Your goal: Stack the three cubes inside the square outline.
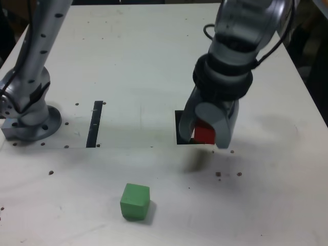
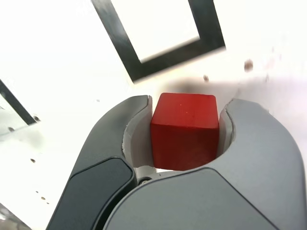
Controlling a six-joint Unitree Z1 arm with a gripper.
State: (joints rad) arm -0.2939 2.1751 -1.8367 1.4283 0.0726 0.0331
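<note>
Here pincer (image 2: 184, 115) grips red cube (image 2: 184, 132) beside square outline (image 2: 158, 36).

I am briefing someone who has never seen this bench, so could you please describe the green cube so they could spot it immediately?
Start from the white table and find the robot's gripper holding a red cube by the square outline. Nearer the camera and toward the exterior view's left sits the green cube, alone on bare tabletop. It is the only green thing, and nothing touches it.
</note>
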